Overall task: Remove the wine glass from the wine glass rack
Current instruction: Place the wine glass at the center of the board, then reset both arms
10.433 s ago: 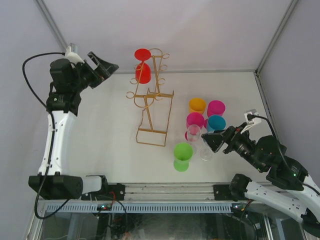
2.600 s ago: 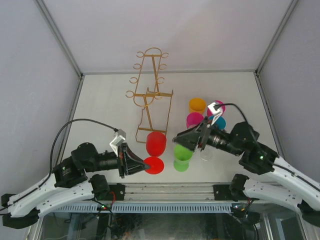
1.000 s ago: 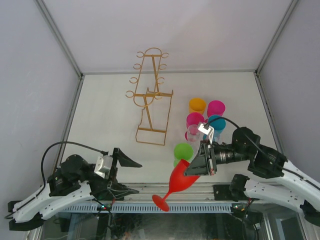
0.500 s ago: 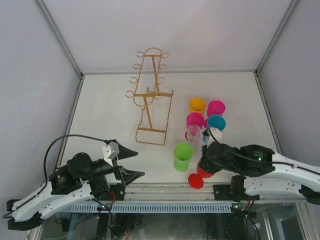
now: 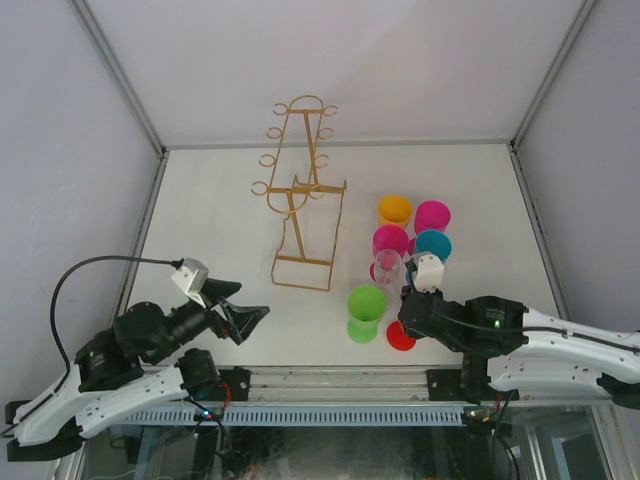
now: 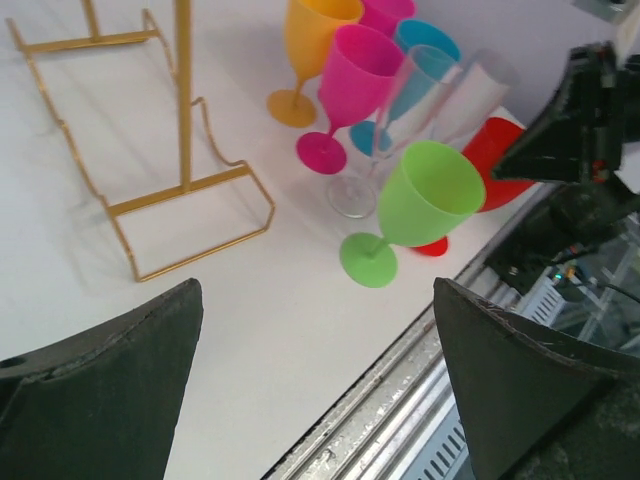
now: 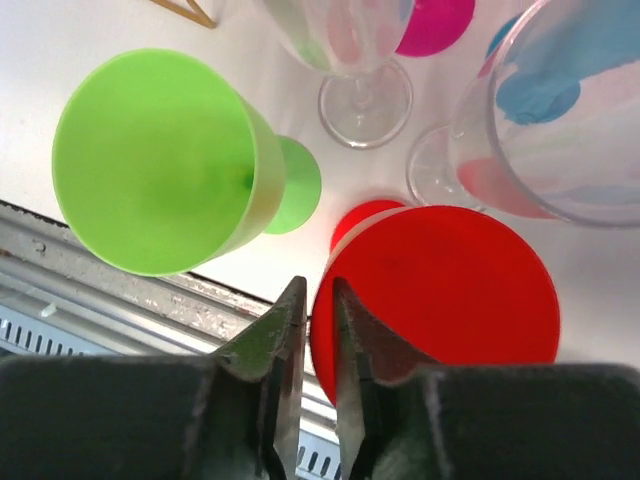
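Note:
The red wine glass (image 5: pixel 401 338) stands on the table at the front edge, just right of a green glass (image 5: pixel 365 305). My right gripper (image 7: pixel 318 285) comes down from above and is shut on the near rim of the red wine glass (image 7: pixel 440 290), one finger inside the bowl and one outside. The gold wire wine glass rack (image 5: pixel 300 190) stands at the back of the table with nothing hanging on it. My left gripper (image 5: pixel 243 305) hovers wide open over the front left of the table, holding nothing. In its wrist view the rack's base (image 6: pixel 185 185) lies ahead to the left.
A cluster of glasses stands behind the red one: orange (image 5: pixel 394 210), pink (image 5: pixel 432 215), magenta (image 5: pixel 388 240), teal (image 5: pixel 433 244) and two clear ones (image 7: pixel 360 40). The metal rail (image 5: pixel 330 380) runs along the table's front edge just below the red glass.
The right arm brought the red glass from tilted over the front rail to upright on the table beside the green glass. The left gripper, still open, swung to the left.

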You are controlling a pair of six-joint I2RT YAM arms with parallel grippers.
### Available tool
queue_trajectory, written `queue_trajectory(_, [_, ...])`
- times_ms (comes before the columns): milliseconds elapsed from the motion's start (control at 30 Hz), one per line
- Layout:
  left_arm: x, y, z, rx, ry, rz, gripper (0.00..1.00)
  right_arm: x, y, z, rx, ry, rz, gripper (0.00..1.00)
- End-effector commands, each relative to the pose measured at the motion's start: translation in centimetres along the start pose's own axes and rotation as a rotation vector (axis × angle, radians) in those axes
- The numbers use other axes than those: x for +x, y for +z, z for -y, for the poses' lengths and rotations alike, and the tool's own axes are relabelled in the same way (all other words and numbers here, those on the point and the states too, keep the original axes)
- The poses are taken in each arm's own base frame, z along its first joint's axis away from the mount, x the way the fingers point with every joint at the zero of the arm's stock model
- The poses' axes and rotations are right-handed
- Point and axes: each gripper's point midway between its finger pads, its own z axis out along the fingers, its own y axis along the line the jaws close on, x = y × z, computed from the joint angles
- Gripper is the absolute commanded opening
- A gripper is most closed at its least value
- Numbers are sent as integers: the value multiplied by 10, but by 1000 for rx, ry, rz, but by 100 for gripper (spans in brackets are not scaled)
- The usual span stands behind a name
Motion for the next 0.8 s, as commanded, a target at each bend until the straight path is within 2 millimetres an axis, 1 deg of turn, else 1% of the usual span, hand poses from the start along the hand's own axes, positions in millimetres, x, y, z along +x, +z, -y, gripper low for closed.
queue_trajectory(0, [-14, -3, -20, -152, -15, -9, 100, -17, -2, -9, -44, 32, 74, 27])
queue_trajectory(67, [-15, -4, -29, -217, -17, -20, 100, -26, -12, -14, -88, 71, 90, 41])
queue_trajectory(133, [-17, -7, -39, -280, -29, -17, 100, -44, -27, -17, -140, 115, 141, 50])
queue_trajectory(200, [-22, -13, -48, -333, -46, 3, 100, -63, -43, -15, -176, 144, 211, 57])
queue_trajectory(333, [-46, -31, -63, -427, -87, 98, 100, -111, -76, 3, -196, 206, 410, 72])
queue_trajectory(367, [-52, -34, -65, -442, -86, 113, 100, -124, -84, 8, -193, 203, 464, 77])
queue_trajectory(400, [-56, -34, -65, -446, -73, 114, 100, -135, -91, 17, -165, 190, 518, 82])
queue_trajectory(433, [-59, -33, -65, -456, -52, 103, 100, -146, -98, 24, -142, 170, 558, 84])
queue_trajectory(467, [-61, -32, -67, -480, -33, 88, 100, -155, -101, 31, -98, 140, 590, 86])
queue_trajectory(500, [-64, -31, -69, -508, -8, 67, 100, -163, -101, 44, -24, 125, 609, 88])
queue_trajectory(533, [-66, -30, -73, -536, 20, 47, 100, -170, -100, 51, 32, 89, 608, 91])
queue_trajectory(600, [-76, -30, -82, -600, 49, 31, 100, -181, -96, 68, 144, 43, 573, 94])
queue_trajectory(633, [-83, -31, -85, -622, 44, 36, 100, -185, -93, 81, 211, 51, 551, 95])
queue_trajectory(667, [-91, -37, -97, -687, 21, 57, 100, -189, -90, 91, 248, 63, 529, 97])
queue_trajectory(700, [-97, -39, -103, -714, -1, 74, 100, -189, -85, 101, 269, 82, 501, 98])
queue_trajectory(767, [-108, -48, -112, -768, -59, 104, 100, -197, -91, 109, 228, 156, 480, 100])
